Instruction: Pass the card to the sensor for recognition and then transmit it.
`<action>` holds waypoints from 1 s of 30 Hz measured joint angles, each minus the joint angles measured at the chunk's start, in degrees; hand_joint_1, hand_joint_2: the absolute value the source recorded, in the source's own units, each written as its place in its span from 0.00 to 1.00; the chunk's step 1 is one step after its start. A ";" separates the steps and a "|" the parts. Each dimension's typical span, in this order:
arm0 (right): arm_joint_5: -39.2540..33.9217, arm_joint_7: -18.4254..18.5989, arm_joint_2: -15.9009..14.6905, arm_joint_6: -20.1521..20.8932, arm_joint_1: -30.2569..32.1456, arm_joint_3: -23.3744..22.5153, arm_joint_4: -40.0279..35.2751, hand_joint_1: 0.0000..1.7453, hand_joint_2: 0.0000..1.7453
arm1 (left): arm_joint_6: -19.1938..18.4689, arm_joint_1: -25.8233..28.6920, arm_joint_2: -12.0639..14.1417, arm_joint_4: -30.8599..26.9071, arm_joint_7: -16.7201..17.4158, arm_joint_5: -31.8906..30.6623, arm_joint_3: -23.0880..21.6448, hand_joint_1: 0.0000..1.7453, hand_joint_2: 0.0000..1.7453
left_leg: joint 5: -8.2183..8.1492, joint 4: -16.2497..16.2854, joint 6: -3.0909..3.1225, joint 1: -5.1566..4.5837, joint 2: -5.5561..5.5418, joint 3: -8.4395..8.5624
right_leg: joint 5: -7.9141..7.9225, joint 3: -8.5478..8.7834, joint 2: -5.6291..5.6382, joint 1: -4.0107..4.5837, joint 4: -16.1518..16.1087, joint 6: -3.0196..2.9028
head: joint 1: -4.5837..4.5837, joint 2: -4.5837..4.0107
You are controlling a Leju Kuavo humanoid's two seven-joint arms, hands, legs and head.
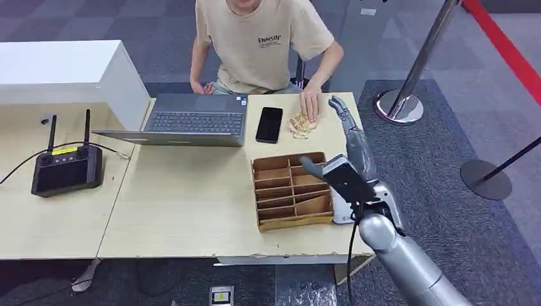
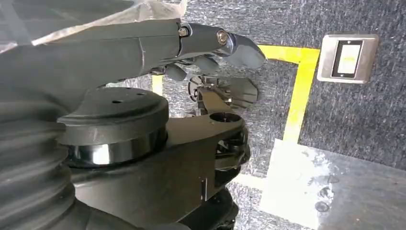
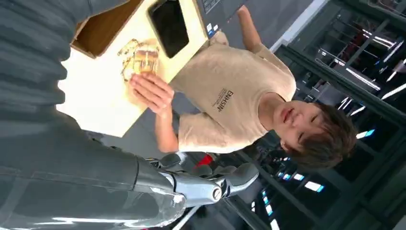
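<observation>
Closest, the right hand (image 1: 353,137) hovers over the table's (image 1: 185,204) right edge, fingers spread, grasping nothing. Beyond it a person's hand (image 1: 311,104) rests on the cards (image 1: 300,124). Pickup seemingly comes next.

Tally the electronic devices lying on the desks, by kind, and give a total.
Laptop: 1
Black smartphone: 1
Black box with two antennas: 1
Total: 3
</observation>
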 joint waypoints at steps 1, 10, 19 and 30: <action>0.66 0.28 -0.07 -0.07 -0.07 0.22 -0.02 0.00 1.00 | 0.00 -0.01 0.02 0.00 0.00 -0.02 0.00 0.00 1.00 | 0.00 0.00 0.00 0.00 0.00 -0.01 | 0.00 0.00 0.00 0.00 0.00 0.00 | 0.04 0.00; 7.17 3.06 -0.59 -0.59 -0.97 2.43 0.04 0.14 1.00 | 0.02 -0.02 0.07 0.00 0.02 -0.33 -0.02 0.00 1.00 | 0.00 0.00 0.00 0.00 0.00 0.00 | 0.00 -0.01 0.00 0.00 0.00 0.00 | 0.00 0.00; 12.24 4.79 -1.16 -0.90 -1.43 3.98 0.13 1.00 1.00 | -0.11 -0.02 0.13 0.00 0.02 -0.70 -0.28 0.00 1.00 | 0.00 0.00 0.00 0.00 0.00 0.00 | 0.00 -0.01 0.00 0.00 0.00 0.00 | 0.00 0.00; 14.97 6.16 -1.53 -0.85 -1.70 5.33 0.59 1.00 1.00 | -0.13 -0.02 0.33 0.00 0.02 -0.85 -0.42 0.00 1.00 | 0.00 0.00 0.00 0.00 0.00 0.00 | 0.00 -0.01 0.00 0.00 0.00 0.00 | 0.02 0.00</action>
